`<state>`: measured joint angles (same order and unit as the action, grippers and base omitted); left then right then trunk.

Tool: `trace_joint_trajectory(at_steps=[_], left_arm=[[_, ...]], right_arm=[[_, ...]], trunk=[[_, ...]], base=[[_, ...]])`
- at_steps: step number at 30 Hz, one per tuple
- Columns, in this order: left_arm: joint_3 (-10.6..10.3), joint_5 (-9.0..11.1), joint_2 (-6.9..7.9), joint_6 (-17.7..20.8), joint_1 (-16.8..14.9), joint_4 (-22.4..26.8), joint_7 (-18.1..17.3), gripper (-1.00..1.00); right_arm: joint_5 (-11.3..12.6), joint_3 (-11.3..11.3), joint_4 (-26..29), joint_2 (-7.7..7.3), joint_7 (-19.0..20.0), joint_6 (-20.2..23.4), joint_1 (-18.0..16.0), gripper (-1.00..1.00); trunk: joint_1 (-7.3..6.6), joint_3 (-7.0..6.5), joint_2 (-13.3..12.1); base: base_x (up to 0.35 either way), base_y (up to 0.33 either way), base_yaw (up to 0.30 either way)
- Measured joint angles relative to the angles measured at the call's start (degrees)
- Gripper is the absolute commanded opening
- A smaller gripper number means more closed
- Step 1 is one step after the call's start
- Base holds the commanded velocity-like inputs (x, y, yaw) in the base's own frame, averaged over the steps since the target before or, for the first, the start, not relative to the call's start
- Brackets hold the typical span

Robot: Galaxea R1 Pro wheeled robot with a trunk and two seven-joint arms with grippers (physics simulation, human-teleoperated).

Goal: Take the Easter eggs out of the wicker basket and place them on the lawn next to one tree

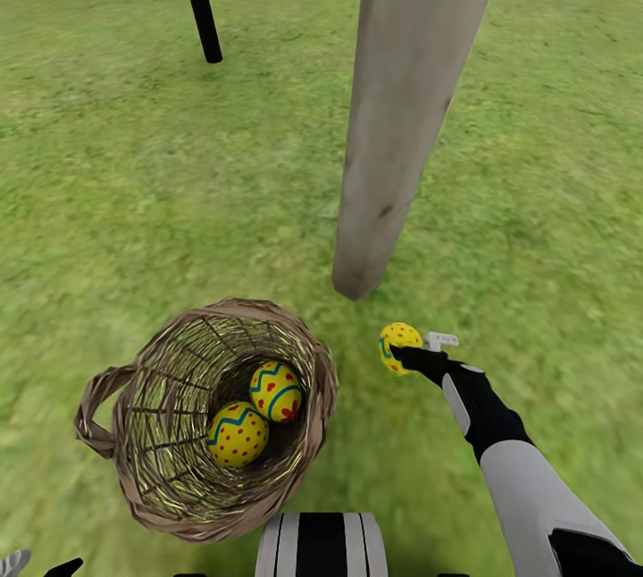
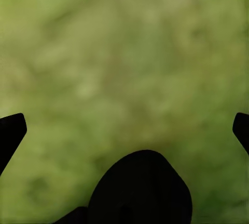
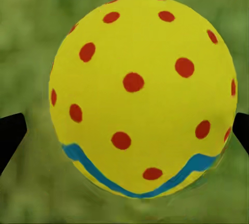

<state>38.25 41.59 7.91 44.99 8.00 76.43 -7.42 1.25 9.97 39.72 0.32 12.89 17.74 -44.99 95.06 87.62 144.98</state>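
beside the tree trunk (image 1: 406, 104): the right gripper (image 1: 406, 355) grasps one easter egg (image 1: 399, 346), close to the trunk's foot over the lawn (image 1: 134, 184).
wicker basket (image 1: 116, 434): two easter eggs (image 1: 237, 434) lie inside.
left gripper (image 2: 124, 125): fingers spread apart over grass, holding nothing.

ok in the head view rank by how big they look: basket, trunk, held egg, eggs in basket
1. trunk
2. basket
3. the two basket eggs, alike
4. held egg, half hidden by the right end effector, so unsure
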Motion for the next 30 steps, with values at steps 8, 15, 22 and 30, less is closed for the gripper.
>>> trace_joint_trajectory(at_steps=[8,15,22,30], left_arm=[[-0.1,-0.3,-0.35,-1.6,0.0,-2.8,0.3,1.00],[-0.1,-0.3,-0.06,-2.5,0.0,-3.7,0.3,1.00],[-0.1,-0.2,0.10,-2.4,0.0,-3.8,0.0,1.00],[-0.1,-0.2,0.09,-2.5,0.0,-3.8,-0.2,1.00]], right_arm=[[0.0,0.2,3.1,-0.07,0.3,0.2,0.2,1.00],[0.1,0.3,7.2,-0.19,0.4,0.8,0.9,1.00],[0.2,0.4,27.6,-0.45,0.6,13.8,7.1,1.00],[0.3,-1.9,47.9,-0.57,0.8,28.2,14.4,1.00]], trunk=[[0.00,0.00,0.0],[0.03,0.00,0.0],[-0.08,-0.66,0.0],[-0.29,-2.44,-0.1]], base=[[-0.016,0.000,0.000],[-0.274,0.000,0.000],[-0.046,0.000,0.000],[-0.001,0.000,0.024]])
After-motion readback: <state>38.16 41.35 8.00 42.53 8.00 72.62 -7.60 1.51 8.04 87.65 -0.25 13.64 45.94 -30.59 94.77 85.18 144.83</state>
